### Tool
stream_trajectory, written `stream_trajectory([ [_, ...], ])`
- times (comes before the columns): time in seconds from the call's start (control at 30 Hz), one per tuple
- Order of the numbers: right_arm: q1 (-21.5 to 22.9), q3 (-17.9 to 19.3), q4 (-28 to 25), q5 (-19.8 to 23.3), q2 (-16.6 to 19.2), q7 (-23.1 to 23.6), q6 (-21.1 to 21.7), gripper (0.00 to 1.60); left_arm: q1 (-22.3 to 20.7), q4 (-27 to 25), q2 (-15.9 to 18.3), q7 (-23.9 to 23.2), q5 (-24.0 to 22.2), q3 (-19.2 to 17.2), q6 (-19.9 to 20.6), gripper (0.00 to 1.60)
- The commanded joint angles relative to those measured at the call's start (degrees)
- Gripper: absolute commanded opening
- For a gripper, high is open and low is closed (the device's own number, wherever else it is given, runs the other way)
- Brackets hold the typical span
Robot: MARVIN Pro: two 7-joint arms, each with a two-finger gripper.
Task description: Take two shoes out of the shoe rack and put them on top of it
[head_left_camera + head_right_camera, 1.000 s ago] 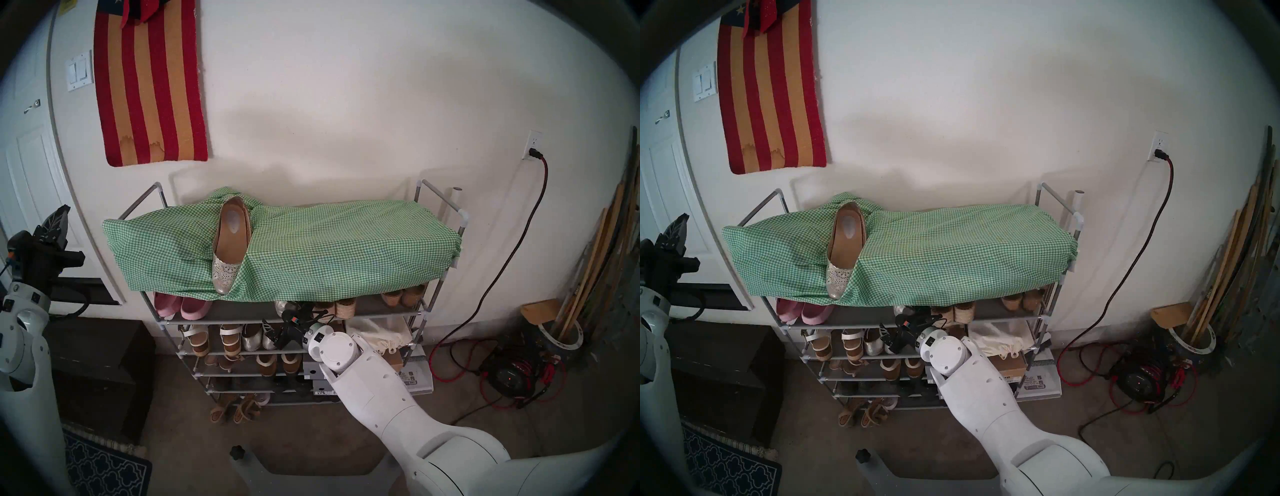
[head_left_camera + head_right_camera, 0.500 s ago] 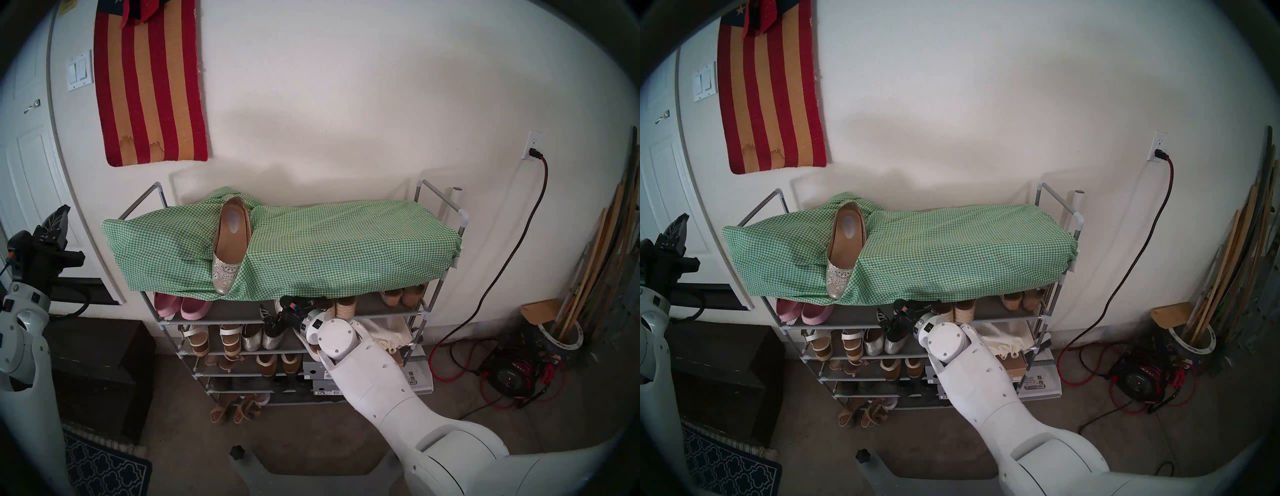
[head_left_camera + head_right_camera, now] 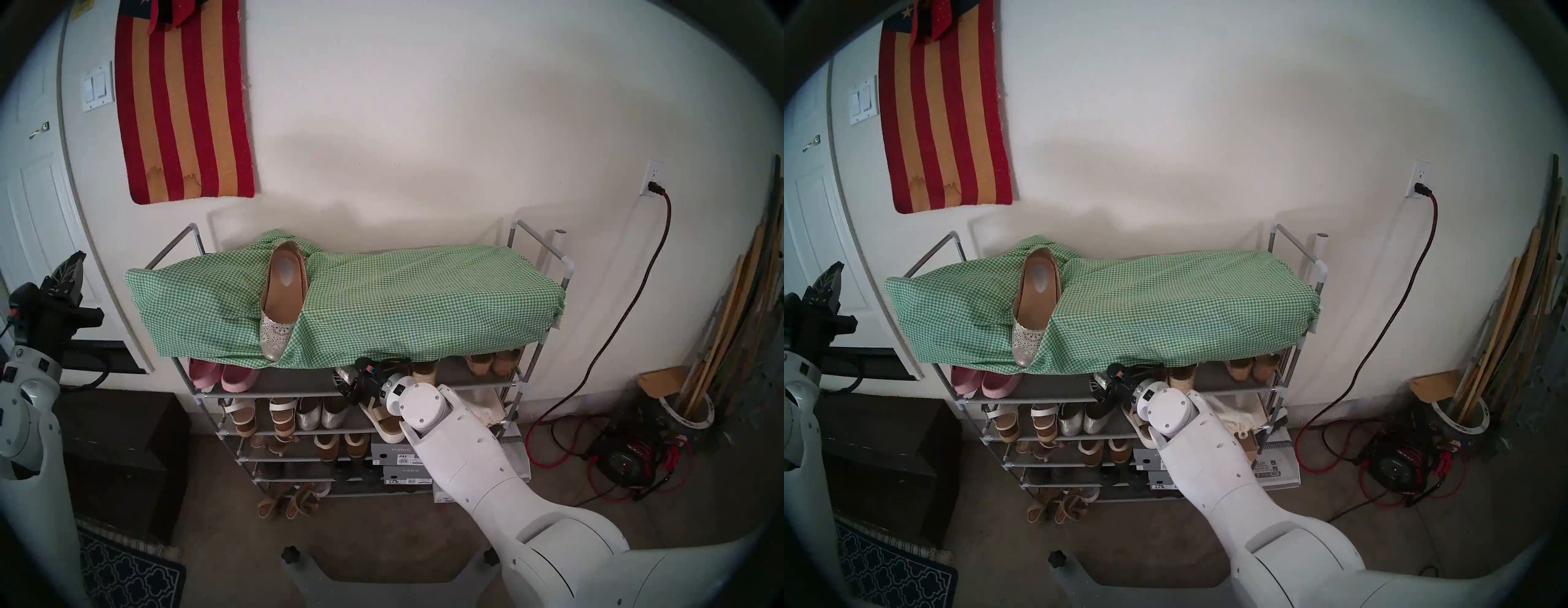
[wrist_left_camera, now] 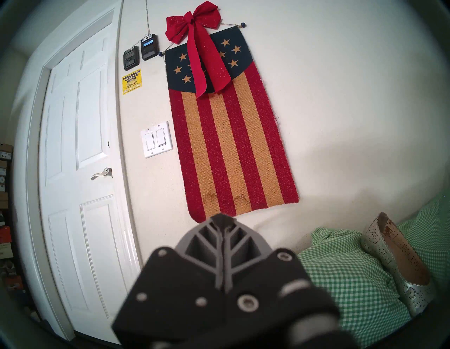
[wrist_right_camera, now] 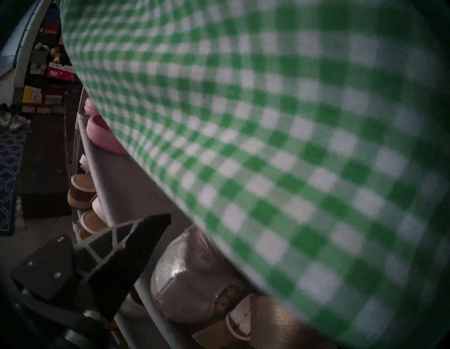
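One silver perforated shoe [image 3: 282, 305] lies toe-forward on the green checked cloth [image 3: 424, 305] that covers the top of the shoe rack [image 3: 547, 242]; the left wrist view shows this shoe [image 4: 399, 263] too. The other silver shoe [image 3: 343, 373] sits on the shelf just under the cloth, and its toe cap [image 5: 192, 280] shows in the right wrist view. My right gripper [image 3: 350, 382] is open at that shelf's front edge beside the toe. One finger [image 5: 131, 258] shows; the cloth hides the other. My left gripper [image 3: 63, 271] is shut and empty, raised left of the rack.
Pink slip-ons [image 3: 222, 375] share the upper shelf's left end, and wedge sandals [image 3: 492, 363] its right. Plain silver flats [image 3: 316, 414] and sandals fill the tier below. Shoe boxes [image 3: 394, 452] sit lower right. A dark chest [image 3: 123, 458] stands left; red cords [image 3: 564, 437] trail right.
My right gripper has risen from in front of the plain silver flats to the shelf under the cloth, shifting slightly right. The left arm and the top shoe have not moved.
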Motion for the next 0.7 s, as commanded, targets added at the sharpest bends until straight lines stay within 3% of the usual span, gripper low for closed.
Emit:
stream_trajectory([
  [0.0,2.87,-0.21,3.62,-0.31,-1.20,-0.48,-0.87,1.60,-0.08,-0.37,0.13,0.08,0.13,0.05,0.08,0.00],
  [0.33,7.10,-1.07,10.08,-1.86,-2.62,1.05,-0.76,1.60,-0.08,-0.36,0.14,0.07,0.12,0.04,0.07,0.00],
  [0.67,9.80,-2.33,11.79,-3.44,-3.01,4.62,1.20,1.60,-0.08,-0.35,0.14,0.07,0.11,0.04,0.06,0.00],
])
